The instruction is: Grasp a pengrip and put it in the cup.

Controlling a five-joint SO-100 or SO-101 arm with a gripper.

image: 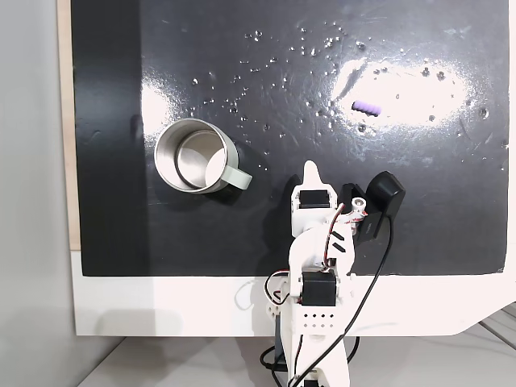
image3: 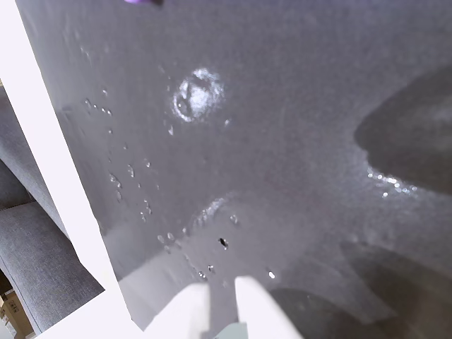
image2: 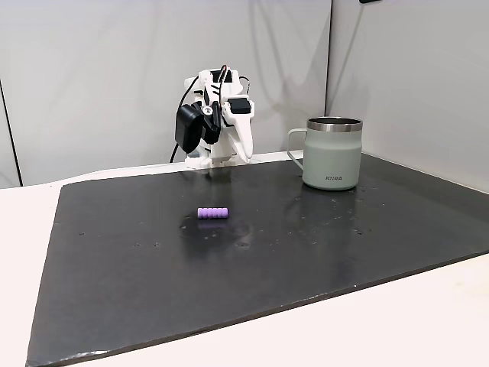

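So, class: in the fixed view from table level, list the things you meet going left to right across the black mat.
Gripper at the back, then the pengrip, then the cup.

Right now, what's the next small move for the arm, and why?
Probably reach out toward the pengrip. It lies loose on the mat, apart from the cup, while the pincer hangs folded back near the base with nothing between its tips, which stand close together.

The white plastic arm carries black servo blocks, looping black cables, thin red wires, a perforated base plate, and a white tapered two-fingered hand.
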